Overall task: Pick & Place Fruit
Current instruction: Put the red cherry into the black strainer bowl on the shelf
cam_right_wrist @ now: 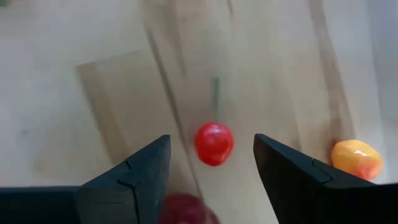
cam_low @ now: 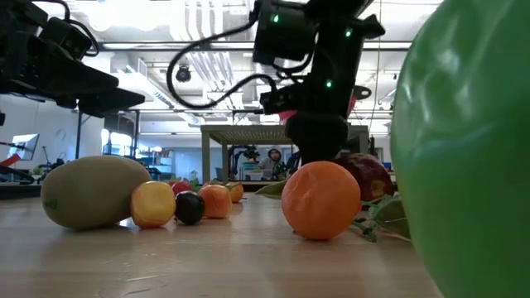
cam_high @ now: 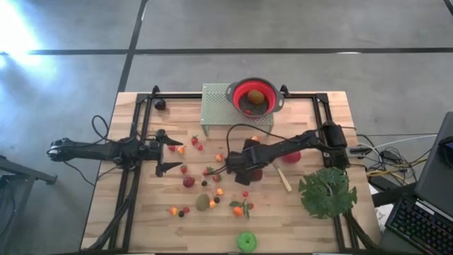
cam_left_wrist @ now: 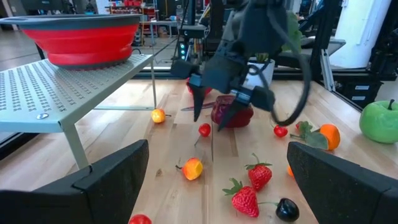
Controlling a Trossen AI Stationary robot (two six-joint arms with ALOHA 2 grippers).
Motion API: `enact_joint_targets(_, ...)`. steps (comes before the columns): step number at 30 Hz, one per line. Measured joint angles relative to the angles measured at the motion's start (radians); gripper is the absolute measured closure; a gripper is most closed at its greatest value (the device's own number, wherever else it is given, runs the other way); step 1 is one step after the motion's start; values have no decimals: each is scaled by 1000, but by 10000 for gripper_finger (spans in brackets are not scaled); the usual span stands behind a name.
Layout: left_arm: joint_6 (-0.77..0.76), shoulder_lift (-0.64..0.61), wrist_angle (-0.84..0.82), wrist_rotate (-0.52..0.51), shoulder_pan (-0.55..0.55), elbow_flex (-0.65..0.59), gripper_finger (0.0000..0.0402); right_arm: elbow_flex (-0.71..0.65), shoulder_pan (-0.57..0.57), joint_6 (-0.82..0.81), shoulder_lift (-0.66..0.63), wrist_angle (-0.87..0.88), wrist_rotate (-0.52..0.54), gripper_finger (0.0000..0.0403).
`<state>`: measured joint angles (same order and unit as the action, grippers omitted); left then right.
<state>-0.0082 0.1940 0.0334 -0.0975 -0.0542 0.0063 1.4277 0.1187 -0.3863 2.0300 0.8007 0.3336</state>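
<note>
Near the wooden table's [cam_high: 141,219] middle, a small round red toy fruit [cam_right_wrist: 214,143] is straddled, ungrasped, by the right gripper's [cam_right_wrist: 211,163] parted jaws; toward the left edge, the left gripper [cam_high: 172,155] is held released.

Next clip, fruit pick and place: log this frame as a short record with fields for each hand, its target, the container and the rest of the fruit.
right hand: open, fingers straddling a small round red cherry-like fruit, not yet gripping it
left hand: open, waiting over the left of the table
container: red collapsible colander on a perforated metal stand, with fruit already inside
remaining fruit: many small toy fruits scattered on the wooden table, including a green apple at the front edge
</note>
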Motion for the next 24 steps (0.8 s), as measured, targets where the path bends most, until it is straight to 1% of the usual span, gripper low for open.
enact_joint_targets(10, 0, 0, 0, 0, 0, 0, 14, 4, -51, -4, 2, 33, -1, 162)
enact_joint_targets(15, 0, 0, 0, 0, 0, 0, 14, -12, -55, 0, 2, 31, -40, 153)
enact_joint_targets(19, 0, 0, 0, 0, 0, 0, 14, -29, -54, 37, 2, 29, -48, 147)
enact_joint_targets(24, 0, 0, 0, 0, 0, 0, 14, -41, -55, 63, 2, 0, -48, 159)
